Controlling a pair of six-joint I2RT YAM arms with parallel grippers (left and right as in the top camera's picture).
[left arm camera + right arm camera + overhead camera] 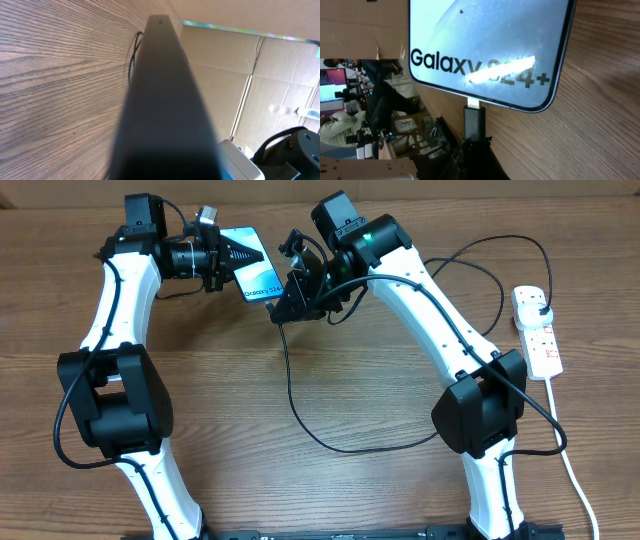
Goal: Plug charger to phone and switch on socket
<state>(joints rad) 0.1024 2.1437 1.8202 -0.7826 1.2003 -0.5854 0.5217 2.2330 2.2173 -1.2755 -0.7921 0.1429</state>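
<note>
Nearest me, the charger (288, 375) trails its thin black cable in a wide loop over the wooden table (330, 500). On the right, the socket (540, 340) lies lengthwise, its white cord (572, 470) running towards me and the charger's black plug sitting at its far end. Farther off, in the middle, my right gripper (285, 300) is clamped on the charger's connector (474, 120), pressed against the phone's lower edge with a sliver of bright tip showing at the port. Just left of it, my left gripper (238, 253) is closed on the phone (258, 275), whose lit blue screen faces up.
</note>
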